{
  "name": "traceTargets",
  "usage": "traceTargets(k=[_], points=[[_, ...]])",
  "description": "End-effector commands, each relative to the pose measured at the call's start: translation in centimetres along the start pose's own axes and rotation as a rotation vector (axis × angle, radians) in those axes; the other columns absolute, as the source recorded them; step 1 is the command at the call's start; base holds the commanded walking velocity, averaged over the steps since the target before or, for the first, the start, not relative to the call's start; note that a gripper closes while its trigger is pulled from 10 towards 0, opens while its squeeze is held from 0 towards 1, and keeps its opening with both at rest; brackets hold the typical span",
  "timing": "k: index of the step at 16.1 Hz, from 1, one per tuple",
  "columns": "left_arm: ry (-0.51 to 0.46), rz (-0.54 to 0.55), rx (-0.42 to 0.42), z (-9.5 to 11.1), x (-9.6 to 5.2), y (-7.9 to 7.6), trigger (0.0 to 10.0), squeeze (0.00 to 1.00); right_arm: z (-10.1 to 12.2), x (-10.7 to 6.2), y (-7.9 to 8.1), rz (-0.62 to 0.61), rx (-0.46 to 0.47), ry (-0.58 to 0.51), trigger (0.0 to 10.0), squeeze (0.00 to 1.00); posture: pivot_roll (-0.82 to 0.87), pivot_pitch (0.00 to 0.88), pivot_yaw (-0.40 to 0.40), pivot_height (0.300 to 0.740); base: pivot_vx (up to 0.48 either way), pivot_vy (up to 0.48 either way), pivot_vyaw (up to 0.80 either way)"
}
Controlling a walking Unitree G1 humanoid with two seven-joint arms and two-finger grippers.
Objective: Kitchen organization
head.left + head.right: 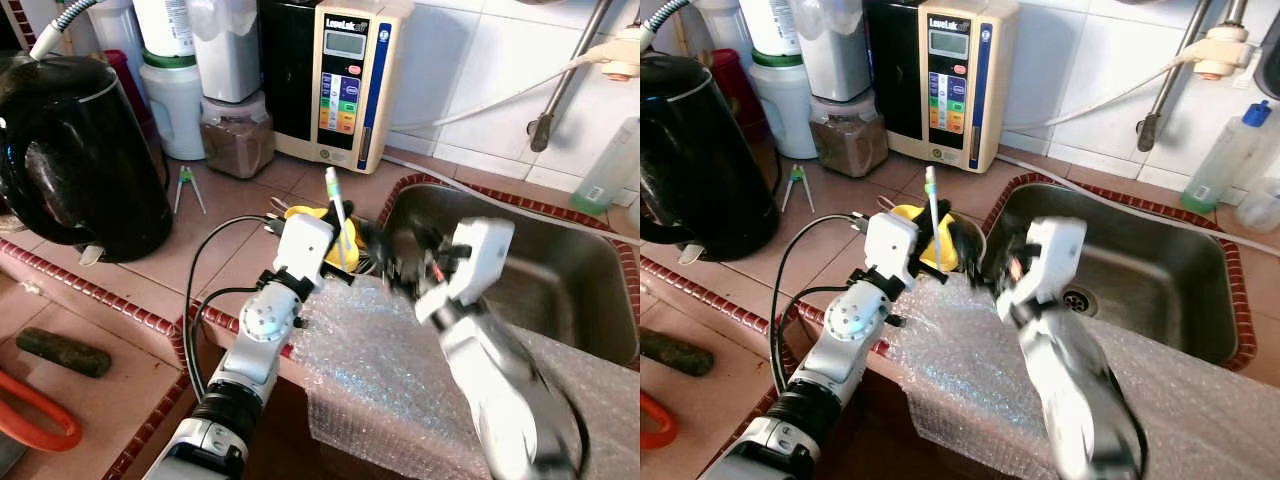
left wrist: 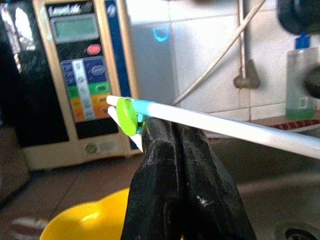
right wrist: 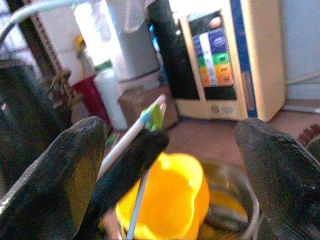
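Two silver-white arms with boxy white wrist housings, a round silver joint studded with small dark screws at the left arm (image 1: 268, 318) in the lower left of the frame, black cables looping beside it, and long glossy black fingers (image 2: 175, 190) ahead.

Wall: white glazed tiles (image 1: 470, 70), brightly lit.
Counter: terracotta tiles (image 1: 230, 200) with a dark red edge trim (bubble wrap (image 1: 400, 370) drapes its front).
Sink: steel basin (image 1: 1160, 275), set into the counter.
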State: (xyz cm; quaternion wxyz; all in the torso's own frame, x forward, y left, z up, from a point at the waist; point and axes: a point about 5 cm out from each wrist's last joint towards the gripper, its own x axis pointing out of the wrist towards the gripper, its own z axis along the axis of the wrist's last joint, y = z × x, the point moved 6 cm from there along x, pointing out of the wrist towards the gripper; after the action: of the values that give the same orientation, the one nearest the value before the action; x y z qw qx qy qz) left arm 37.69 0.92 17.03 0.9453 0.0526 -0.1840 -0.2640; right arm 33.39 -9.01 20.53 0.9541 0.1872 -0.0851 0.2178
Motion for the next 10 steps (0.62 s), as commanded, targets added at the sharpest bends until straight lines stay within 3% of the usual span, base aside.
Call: traceTargets(k=[1,3,5,8,10], points=[[-0.026,-0.022,0.015,0.6,0.1,-0.4,7.8,0.00,-0.1,-0.1,-0.8,-0.027,0.015,0.010,10.0,0.00,-0.01,0.000,-0.016,0.740,0.000,0.000,0.00],[-0.026,-0.041,0.026,0.5,-0.5,-0.8,8.8,0.00,-0.9,1.5,-1.0,-0.046,0.066,0.037,10.0,0.00,0.00,0.000,-0.018,0.740,0.000,0.000,0.00],[-0.036,-0.065,0.040,0.6,-0.8,-1.4,9.2,0.00,-1.8,3.0,0.7,-0.007,0.158,0.078,10.0,0.00,0.01,0.000,-0.022,0.740,0.000,0.000,0.00],[-0.035,-0.073,0.042,0.6,-0.8,-1.6,9.5,0.00,-2.4,3.6,2.6,0.042,0.197,0.136,10.0,0.00,0.01,0.000,-0.023,0.740,0.000,0.000,0.00],[-0.036,-0.072,0.045,0.7,-0.8,-1.6,9.7,0.00,-3.4,3.3,2.5,0.019,0.198,0.188,10.0,0.00,0.01,0.000,-0.024,0.740,0.000,0.000,0.00]])
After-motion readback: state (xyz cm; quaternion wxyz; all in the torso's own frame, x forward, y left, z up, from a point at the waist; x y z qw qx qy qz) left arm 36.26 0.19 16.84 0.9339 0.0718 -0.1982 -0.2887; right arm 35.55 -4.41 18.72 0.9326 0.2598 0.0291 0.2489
